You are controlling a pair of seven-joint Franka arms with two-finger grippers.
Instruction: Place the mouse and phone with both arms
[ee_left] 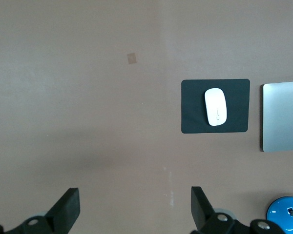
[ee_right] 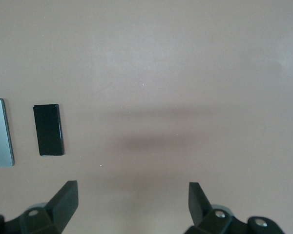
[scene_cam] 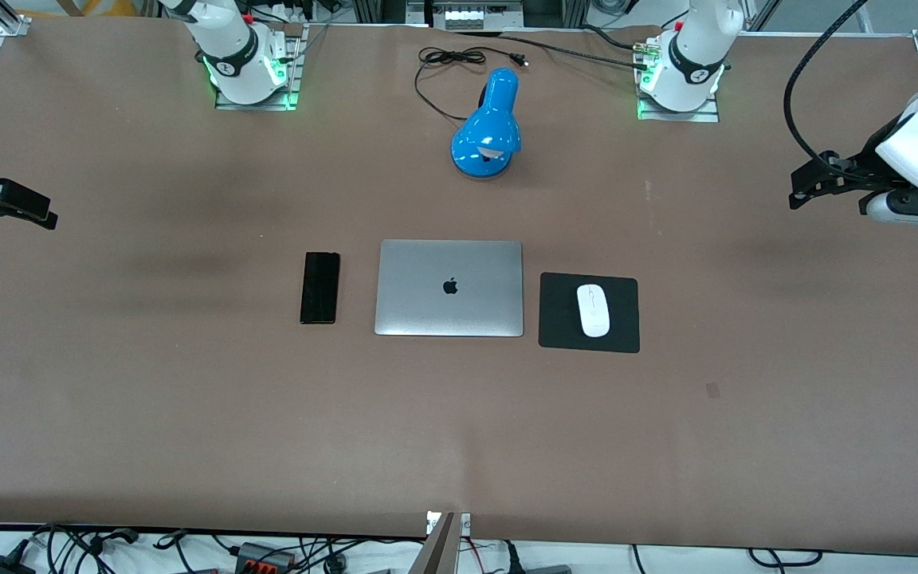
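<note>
The white mouse (scene_cam: 593, 310) lies on a black square pad (scene_cam: 559, 319), beside the closed laptop toward the left arm's end of the table. The black phone (scene_cam: 319, 288) lies flat beside the laptop toward the right arm's end. My left gripper (scene_cam: 800, 191) is open and empty, up over bare table at its own end. My right gripper (scene_cam: 46, 217) is open and empty over bare table at its own end. The left wrist view shows the mouse (ee_left: 216, 107) on the pad (ee_left: 190, 122) and the left gripper (ee_left: 135, 207). The right wrist view shows the phone (ee_right: 49, 130) and the right gripper (ee_right: 133, 202).
A closed silver laptop (scene_cam: 449, 288) lies at the table's middle. A blue desk lamp (scene_cam: 488, 131) with a black cord stands farther from the front camera than the laptop, between the arm bases. Cables lie along the table's near edge.
</note>
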